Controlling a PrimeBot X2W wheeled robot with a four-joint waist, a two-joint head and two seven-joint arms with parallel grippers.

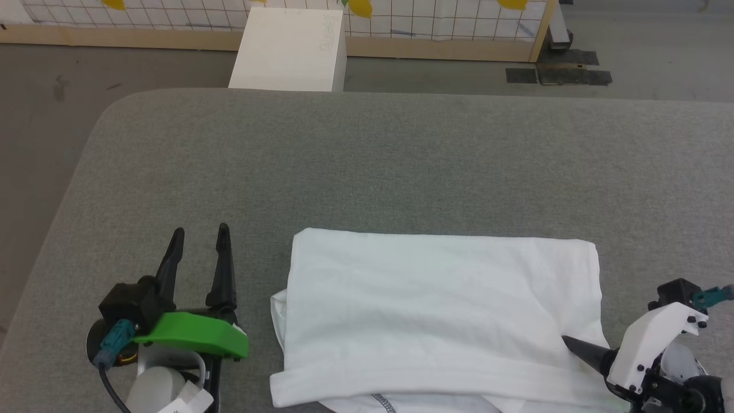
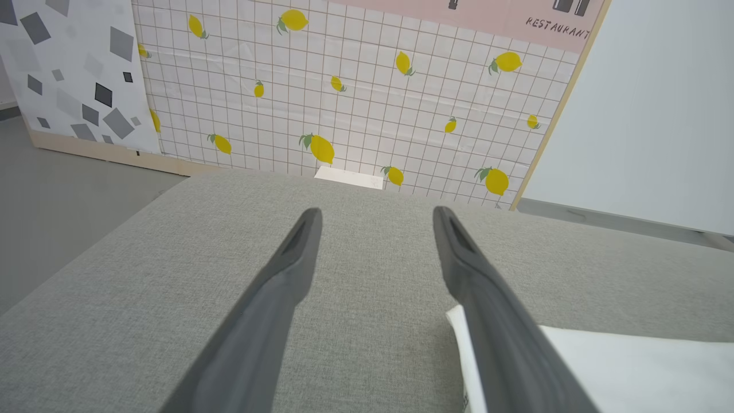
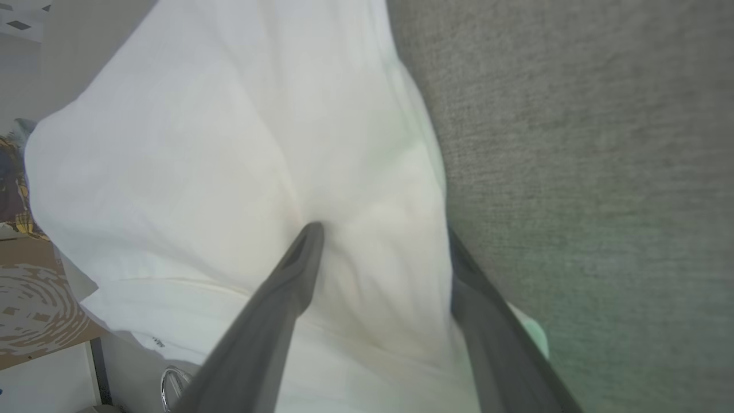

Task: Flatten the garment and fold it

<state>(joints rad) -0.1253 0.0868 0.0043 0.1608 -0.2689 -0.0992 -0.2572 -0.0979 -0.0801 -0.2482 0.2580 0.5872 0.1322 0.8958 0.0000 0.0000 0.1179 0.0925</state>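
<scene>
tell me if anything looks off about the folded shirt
The garment is folded but not squarely: a lower layer pokes out past its left edge, and a dark-stitched hem shows beneath the near edge. No damage visible.

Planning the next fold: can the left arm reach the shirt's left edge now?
Probably yes: the left tool stands open just beside the shirt, with bare grey table between them.
</scene>
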